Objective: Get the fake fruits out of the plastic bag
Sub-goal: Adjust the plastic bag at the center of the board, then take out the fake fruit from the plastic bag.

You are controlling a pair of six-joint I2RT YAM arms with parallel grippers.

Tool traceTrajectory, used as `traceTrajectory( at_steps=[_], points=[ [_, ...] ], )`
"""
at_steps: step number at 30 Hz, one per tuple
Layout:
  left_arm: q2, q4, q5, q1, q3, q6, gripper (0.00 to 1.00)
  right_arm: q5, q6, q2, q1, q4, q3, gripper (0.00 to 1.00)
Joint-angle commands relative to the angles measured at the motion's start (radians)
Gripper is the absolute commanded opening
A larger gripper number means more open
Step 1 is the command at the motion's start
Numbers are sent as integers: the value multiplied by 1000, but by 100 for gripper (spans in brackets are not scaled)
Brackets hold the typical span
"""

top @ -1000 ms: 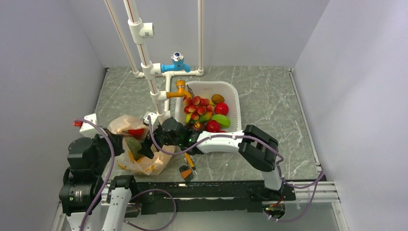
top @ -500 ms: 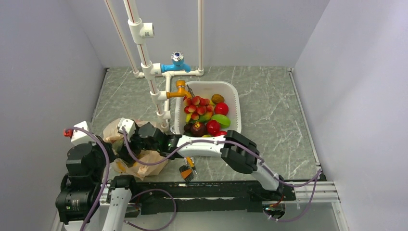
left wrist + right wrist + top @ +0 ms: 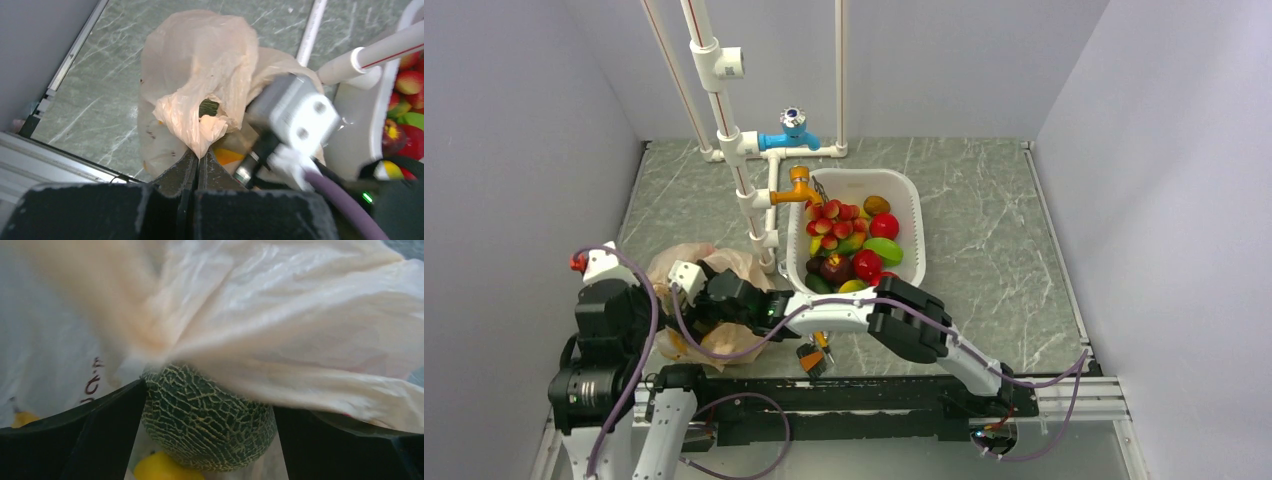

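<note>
The beige plastic bag [image 3: 724,262] lies at the near left of the table. My left gripper [image 3: 199,156] is shut on a pinched fold of the bag [image 3: 200,75] and holds it up. My right gripper [image 3: 209,400] is inside the bag. Its fingers [image 3: 115,425] are on both sides of the grey-green netted melon [image 3: 210,420]. A bit of the melon shows through a hole in the bag [image 3: 209,106]. The grapes and the large red fruit are not visible in the bag.
A yellow fruit [image 3: 155,469] lies under the melon in the bag. The white basin [image 3: 907,190] to the right holds red, green and yellow fruits. White pipes with a blue tap [image 3: 792,130] and an orange tap [image 3: 796,185] stand behind. An orange brush [image 3: 814,355] lies near the front edge.
My right arm has swung left from beside the basin and pushed its gripper into the bag, around the melon. My left gripper still holds the bag, which is bunched up more.
</note>
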Motion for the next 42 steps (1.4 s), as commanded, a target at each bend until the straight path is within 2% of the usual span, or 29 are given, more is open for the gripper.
traceTrajectory(
  at_steps=[1,6,9,13,19,28,31,33,38,42],
  points=[
    [77,15,-81,-4,19,-2,0,72,-46,-103,-8,-7,-181,90],
    [77,17,-172,-3,18,6,0,140,-16,-242,-25,-33,-361,78],
    [63,-17,-196,-2,-11,-18,0,159,-18,-352,-24,-22,-483,77],
    [57,-57,-180,-3,-30,-58,0,93,4,-430,-24,-18,-503,77],
    [16,-69,-85,-2,-57,-98,0,9,47,-413,-24,5,-399,78],
    [-70,-69,-122,-2,-81,-118,0,0,88,-176,-25,17,-108,87],
    [-83,-74,-129,-2,-78,-124,0,0,111,-68,-25,11,-8,86],
    [-88,-78,-136,-3,-76,-128,0,0,121,-19,-26,7,19,80],
    [-88,-89,-158,-3,-74,-136,0,36,104,-44,-28,16,-106,62],
    [-85,-88,-157,-2,-71,-133,0,87,109,-237,-29,69,-385,61]
  ],
)
